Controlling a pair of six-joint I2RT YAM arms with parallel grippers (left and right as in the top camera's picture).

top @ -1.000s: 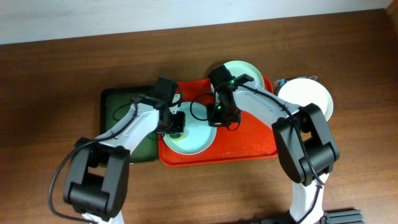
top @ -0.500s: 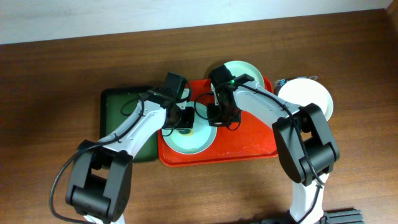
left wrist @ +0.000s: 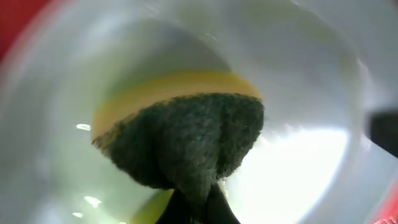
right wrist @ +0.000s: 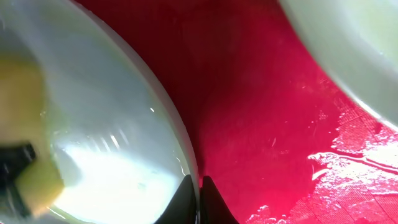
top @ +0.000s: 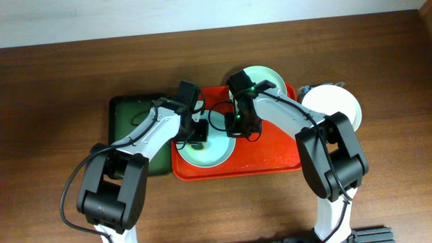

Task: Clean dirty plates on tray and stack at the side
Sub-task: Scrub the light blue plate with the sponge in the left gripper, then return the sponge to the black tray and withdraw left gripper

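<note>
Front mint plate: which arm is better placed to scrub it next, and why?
Left: the left gripper holds the sponge against the plate; the right gripper only pinches the plate's rim.

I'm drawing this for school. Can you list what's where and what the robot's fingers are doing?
Left fingers: shut on the sponge, pressed on the mint plate
Right fingers: pinching that plate's rim
Red tray: wet, holds that plate
Second mint plate: at the tray's far edge
White plate: on the table, right of the tray
Green tray: left of the red tray
</note>
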